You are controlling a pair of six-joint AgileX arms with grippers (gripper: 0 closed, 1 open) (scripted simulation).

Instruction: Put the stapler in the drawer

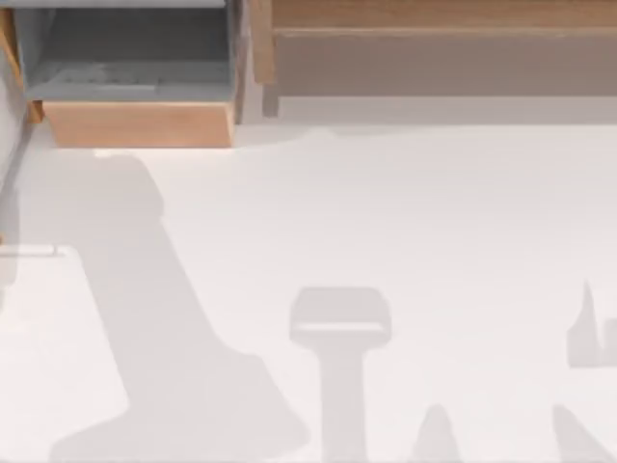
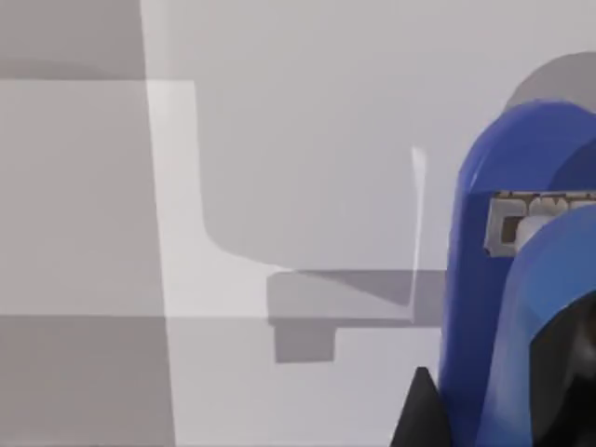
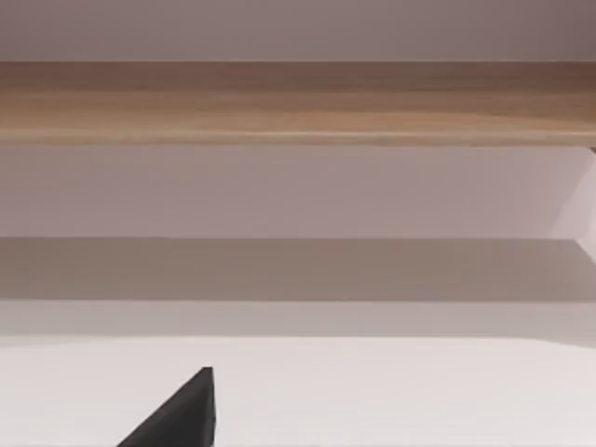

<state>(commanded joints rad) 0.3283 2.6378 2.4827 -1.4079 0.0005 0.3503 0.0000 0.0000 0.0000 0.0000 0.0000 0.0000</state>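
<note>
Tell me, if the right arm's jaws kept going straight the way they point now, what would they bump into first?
Probably the long light-wood board straight ahead in the right wrist view, raised above the white table. Nothing stands on the table before it, though depth is hard to judge.

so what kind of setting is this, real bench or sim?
Looks like a rendered sim tabletop, not a real room: a flat white table, a pulled-out drawer with grey walls and a light-wood front at the top view's far left, and a blue stapler close to the left wrist camera.
</note>
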